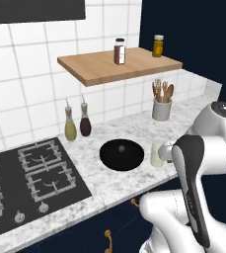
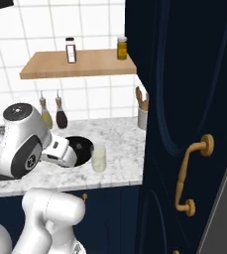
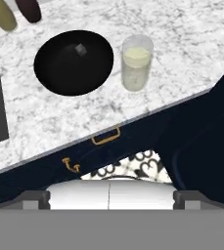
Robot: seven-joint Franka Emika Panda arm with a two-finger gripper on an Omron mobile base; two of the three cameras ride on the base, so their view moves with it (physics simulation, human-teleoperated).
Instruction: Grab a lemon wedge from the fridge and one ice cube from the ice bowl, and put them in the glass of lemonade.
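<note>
A rendered home kitchen. A white marble surface (image 1: 114,183) runs along a wall of white tiles (image 1: 30,74), with a black gas hob (image 1: 25,183) set into it. Navy cabinets (image 2: 184,124) carry gold handles (image 2: 192,176). A wooden shelf (image 1: 117,66) holds 2 jars, and 2 spouted bottles (image 1: 77,123) and a cup of wooden utensils (image 1: 162,101) stand below.

Glass of lemonade (image 1: 157,153) partly behind arm; ice bowl (image 2: 80,147) in full view.
</note>
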